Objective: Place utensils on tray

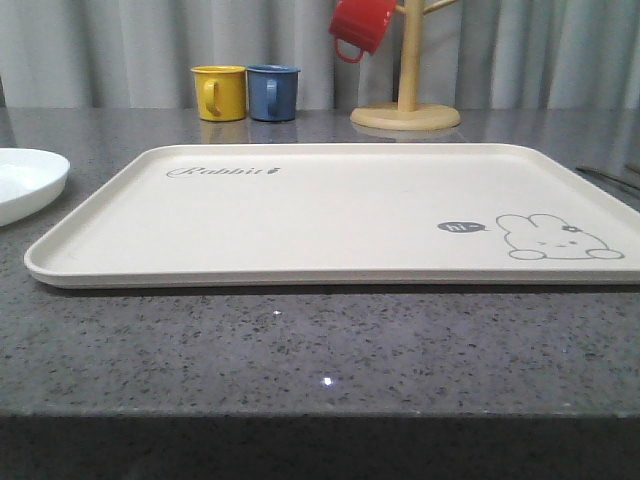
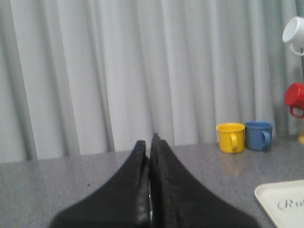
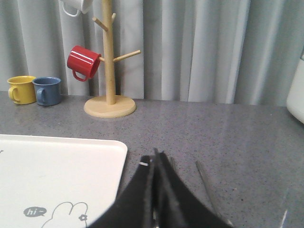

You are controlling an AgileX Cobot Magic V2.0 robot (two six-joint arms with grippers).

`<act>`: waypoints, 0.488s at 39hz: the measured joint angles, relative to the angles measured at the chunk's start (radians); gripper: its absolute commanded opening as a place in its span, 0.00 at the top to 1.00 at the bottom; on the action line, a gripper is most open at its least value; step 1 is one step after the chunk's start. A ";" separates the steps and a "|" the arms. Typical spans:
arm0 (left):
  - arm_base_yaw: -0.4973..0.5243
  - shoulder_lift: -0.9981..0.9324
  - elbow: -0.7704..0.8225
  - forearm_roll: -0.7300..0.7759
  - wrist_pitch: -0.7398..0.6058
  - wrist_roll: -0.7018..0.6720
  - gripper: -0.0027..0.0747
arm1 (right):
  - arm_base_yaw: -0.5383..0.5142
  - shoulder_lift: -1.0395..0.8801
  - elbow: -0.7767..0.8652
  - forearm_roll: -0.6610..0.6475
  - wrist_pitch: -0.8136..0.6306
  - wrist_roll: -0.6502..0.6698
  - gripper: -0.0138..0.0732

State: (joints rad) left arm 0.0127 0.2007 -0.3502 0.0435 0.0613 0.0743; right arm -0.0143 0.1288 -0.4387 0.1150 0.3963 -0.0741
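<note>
The cream tray (image 1: 330, 215), with "Rabbit" script and a grey rabbit drawing, lies bare in the middle of the grey table. A round white plate (image 1: 25, 180) rests on the table just left of it. Thin silver utensils (image 1: 610, 180) lie on the table past the tray's right rim; one slim metal strip (image 3: 206, 183) lies beside my right gripper (image 3: 155, 156), and I cannot tell which utensil it is. That gripper is shut with nothing between its fingers, just right of the tray's corner (image 3: 116, 149). My left gripper (image 2: 149, 141) is shut and empty, over bare table left of the tray's corner (image 2: 280, 204).
A yellow mug (image 1: 219, 92) and a blue mug (image 1: 272, 92) stand at the back behind the tray. A wooden mug tree (image 1: 406, 105) at the back right carries a red mug (image 1: 360, 25) and a white mug (image 2: 294, 33). A white object (image 3: 297, 90) stands at the far right.
</note>
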 measured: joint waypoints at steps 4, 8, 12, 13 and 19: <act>0.000 0.128 -0.075 0.007 0.075 0.000 0.99 | 0.000 0.122 -0.094 0.000 0.023 0.000 0.91; 0.000 0.211 -0.106 0.010 0.090 0.000 0.99 | 0.000 0.223 -0.140 0.000 0.031 0.000 0.90; 0.000 0.240 -0.110 0.010 0.090 0.000 0.94 | 0.000 0.262 -0.144 0.000 0.036 0.000 0.74; 0.000 0.241 -0.110 0.010 0.090 0.000 0.89 | 0.000 0.265 -0.144 0.000 0.038 0.000 0.67; 0.000 0.241 -0.112 0.010 0.090 0.000 0.44 | 0.000 0.268 -0.145 -0.004 0.038 0.000 0.23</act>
State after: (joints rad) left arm 0.0127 0.4415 -0.4623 0.0538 0.1512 0.0743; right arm -0.0143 0.3967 -0.5841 0.1113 0.4344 -0.0741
